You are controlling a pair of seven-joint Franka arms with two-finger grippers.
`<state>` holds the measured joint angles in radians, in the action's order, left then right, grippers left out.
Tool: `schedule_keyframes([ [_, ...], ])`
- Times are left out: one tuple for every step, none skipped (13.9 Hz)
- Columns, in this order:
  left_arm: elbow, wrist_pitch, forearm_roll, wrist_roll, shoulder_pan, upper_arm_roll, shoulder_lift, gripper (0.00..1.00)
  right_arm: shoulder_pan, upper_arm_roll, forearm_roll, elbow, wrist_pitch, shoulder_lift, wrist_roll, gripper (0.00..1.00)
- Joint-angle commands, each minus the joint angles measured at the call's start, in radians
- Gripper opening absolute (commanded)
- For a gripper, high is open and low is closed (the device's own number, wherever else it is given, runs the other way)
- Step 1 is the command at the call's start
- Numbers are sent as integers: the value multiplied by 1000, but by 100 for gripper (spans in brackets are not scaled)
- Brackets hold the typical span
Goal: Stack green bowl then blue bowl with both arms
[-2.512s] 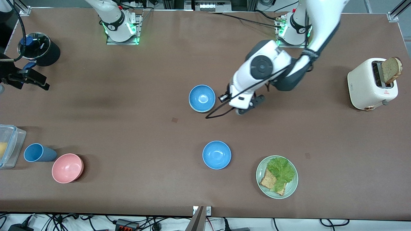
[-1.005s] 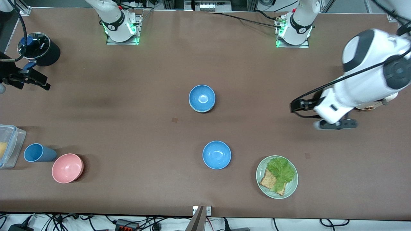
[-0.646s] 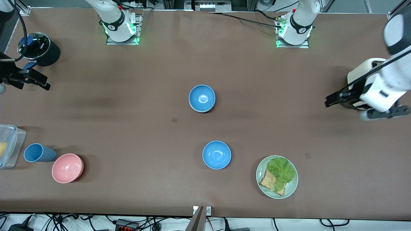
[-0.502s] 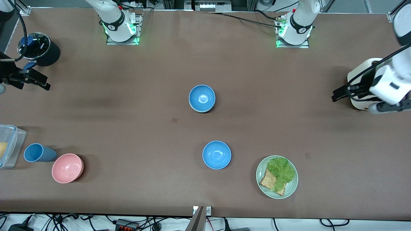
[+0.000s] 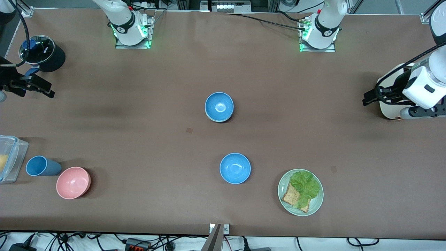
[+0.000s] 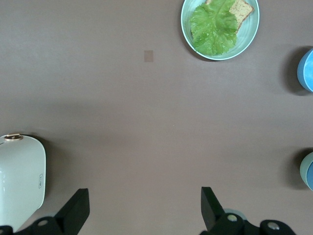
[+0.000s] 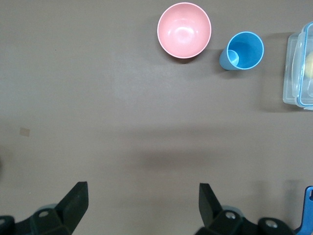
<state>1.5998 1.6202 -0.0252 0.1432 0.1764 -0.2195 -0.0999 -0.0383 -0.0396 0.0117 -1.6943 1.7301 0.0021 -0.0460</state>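
A blue bowl point(image 5: 219, 106) sits nested in the green bowl at mid-table. Only a thin pale rim of the green bowl point(image 5: 219, 121) shows under it, and that rim also shows at the edge of the left wrist view point(image 6: 303, 170). A second blue bowl point(image 5: 235, 168) stands alone nearer the front camera and is partly in the left wrist view point(image 6: 307, 70). My left gripper point(image 5: 420, 112) hangs open and empty over the toaster's end of the table, its fingers point(image 6: 78, 211) wide apart. My right gripper point(image 5: 10, 83) waits open and empty at the right arm's end of the table point(image 7: 143, 210).
A white toaster point(image 5: 388, 108) stands under the left hand. A green plate point(image 5: 315, 204) with lettuce and toast is near the front edge. A pink bowl point(image 5: 73, 182), a blue cup point(image 5: 40, 166), a clear container point(image 5: 10, 157) and a black pot point(image 5: 43, 52) are at the right arm's end.
My left arm has swung away from beside the stacked bowls to over the toaster, open and empty. The bowls and the right arm have not moved.
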Motion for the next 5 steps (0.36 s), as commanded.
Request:
schedule_keyframes([
  [-12, -28, -10, -19, -5, -7, -1, 100, -6, 9, -10, -19, 3, -27, -12, 100],
  [-12, -28, -10, -19, -5, -9, 0, 100, -6, 9, -12, -18, 3, -25, -12, 100],
  [-12, -31, -12, -17, -5, -9, 0, 100, -6, 9, -10, -18, 3, -25, -12, 100],
  [-12, -36, -16, -16, -3, -9, 0, 100, -6, 9, -10, -18, 3, -25, -12, 100],
  [-12, -39, -16, -16, -3, -9, 0, 100, -6, 9, -12, -18, 3, -25, -12, 100],
])
